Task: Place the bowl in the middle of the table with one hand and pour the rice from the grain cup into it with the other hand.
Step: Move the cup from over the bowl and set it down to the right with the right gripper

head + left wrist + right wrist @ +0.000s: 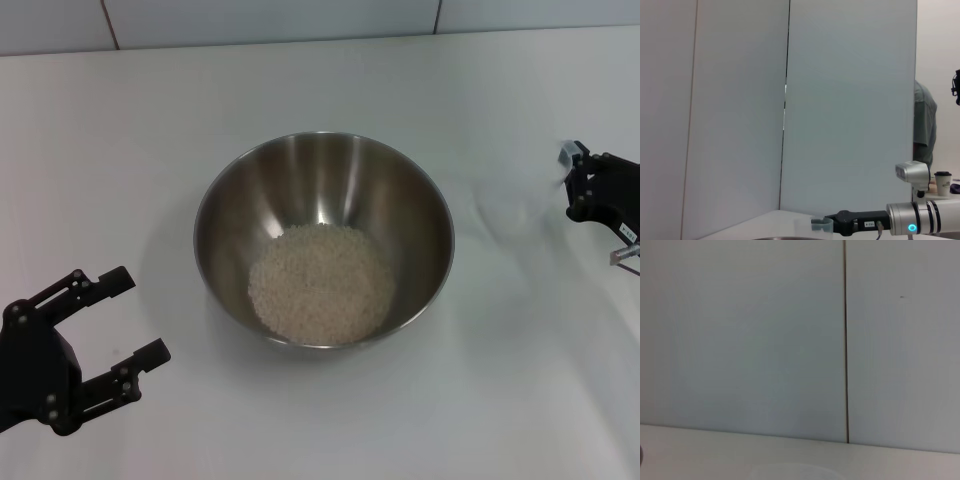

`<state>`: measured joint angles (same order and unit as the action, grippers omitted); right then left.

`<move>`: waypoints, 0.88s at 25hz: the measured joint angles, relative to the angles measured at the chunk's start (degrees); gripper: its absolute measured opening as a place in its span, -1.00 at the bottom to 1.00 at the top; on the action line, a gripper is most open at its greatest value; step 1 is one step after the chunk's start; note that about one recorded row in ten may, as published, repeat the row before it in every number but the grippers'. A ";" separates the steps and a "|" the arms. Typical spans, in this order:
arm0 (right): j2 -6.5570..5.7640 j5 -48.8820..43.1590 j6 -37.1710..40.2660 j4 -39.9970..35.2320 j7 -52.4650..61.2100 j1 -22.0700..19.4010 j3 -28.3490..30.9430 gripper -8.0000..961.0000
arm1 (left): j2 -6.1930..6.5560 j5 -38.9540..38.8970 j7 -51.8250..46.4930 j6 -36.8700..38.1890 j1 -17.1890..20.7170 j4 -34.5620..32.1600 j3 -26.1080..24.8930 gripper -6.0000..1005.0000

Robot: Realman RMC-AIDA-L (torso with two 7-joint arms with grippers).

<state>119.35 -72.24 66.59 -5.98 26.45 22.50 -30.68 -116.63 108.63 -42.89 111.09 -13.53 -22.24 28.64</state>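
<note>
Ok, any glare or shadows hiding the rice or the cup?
Head view: a bright reflection streaks the bowl wall, but the rice reads clearly; the bowl casts only a soft shadow on the table. The clear cup nearly vanishes against the white table beside the right tool. Left wrist view: the cup shows faintly.

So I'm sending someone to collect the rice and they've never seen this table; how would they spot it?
Look at the white table: the big steel bowl stands in its middle, between the two grippers. The rice is the pale off-white heap of fine grains covering the bowl's bottom, the only loose, matte thing there.
</note>
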 joint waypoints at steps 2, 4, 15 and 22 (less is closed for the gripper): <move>0.00 0.00 0.09 0.04 0.00 -0.10 0.00 -0.93 | 0.00 0.00 0.00 0.00 0.00 0.00 0.00 0.54; 0.00 -0.01 0.21 0.07 0.00 -0.22 0.00 -0.93 | 0.00 0.00 0.00 0.00 0.00 0.00 0.02 0.54; -0.08 -2.37 0.01 0.10 0.00 -0.05 0.00 -0.73 | 0.00 0.00 0.00 0.44 0.00 0.00 -0.19 0.54; -0.09 -2.43 -0.17 0.09 0.00 -0.33 0.29 -0.47 | 0.00 -0.03 0.00 0.44 0.00 0.00 -0.18 0.54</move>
<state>119.26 -74.67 66.42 -5.89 26.46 22.17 -30.38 -116.63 108.60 -42.89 111.53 -13.53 -22.24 28.46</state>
